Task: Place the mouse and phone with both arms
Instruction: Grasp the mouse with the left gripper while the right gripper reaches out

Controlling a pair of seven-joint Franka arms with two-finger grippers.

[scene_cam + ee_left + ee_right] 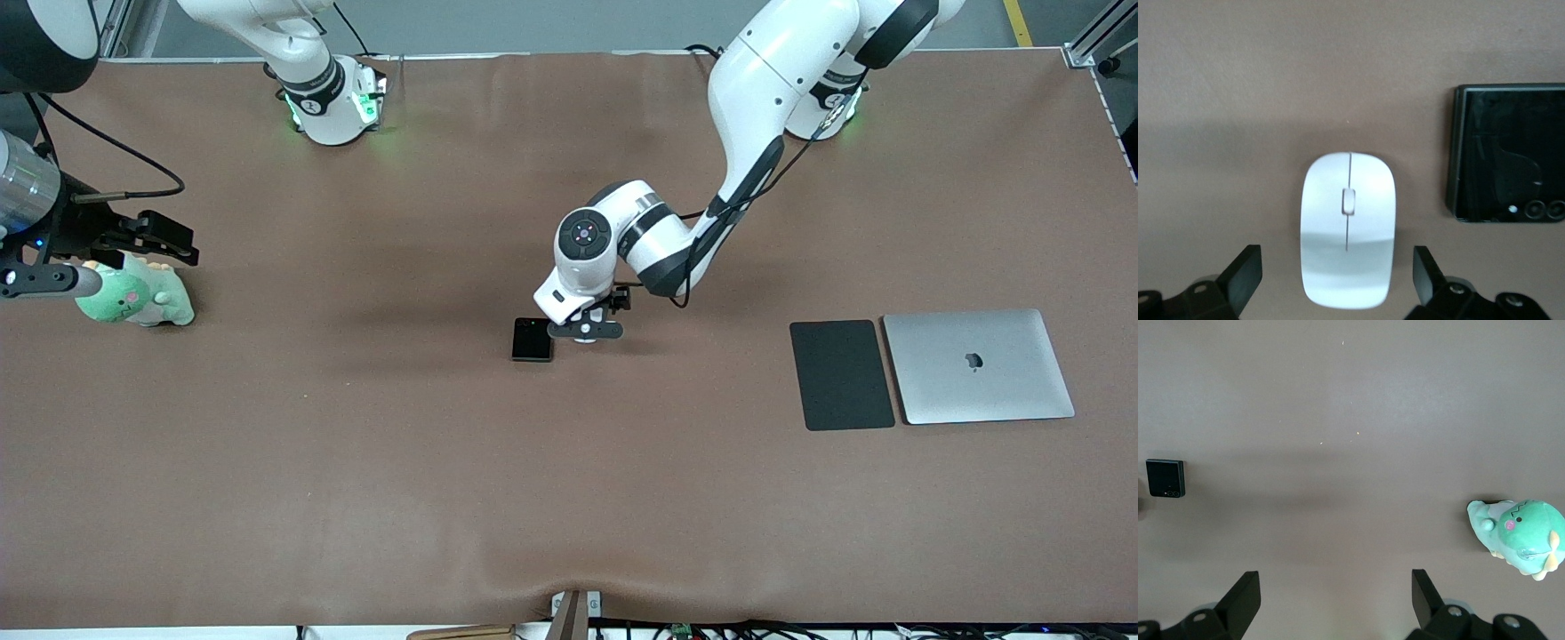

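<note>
- Hovering low over the middle of the desk [356,462], the left gripper [584,331] has its fingers [1245,270] spread wide, one on each side of the mouse [1348,229], not touching it as far as I can see.
- From the front the mouse is hidden under that gripper; the left wrist view shows it lying flat, long axis running between the fingers.
- The phone [532,340] lies flat just beside the mouse, toward the right arm's end, with a clear strip of desk between them.
- The step in hand looks like the grasp of the mouse: the next move, I'd judge, is a short drop and a squeeze across its narrow sides, kept centred so the smooth shell doesn't squirt out.
- The finger on the phone's side has room to come down without nudging it, though not a great deal.
- The right gripper [133,238] waits at its own end, fingers [1241,600] spread with nothing between them, above a green plush toy [133,298].
- Toward the left arm's end, a dark mouse pad [841,374] sits right beside a closed laptop [978,365], well apart from the mouse, with bare desk all the way across.
</note>
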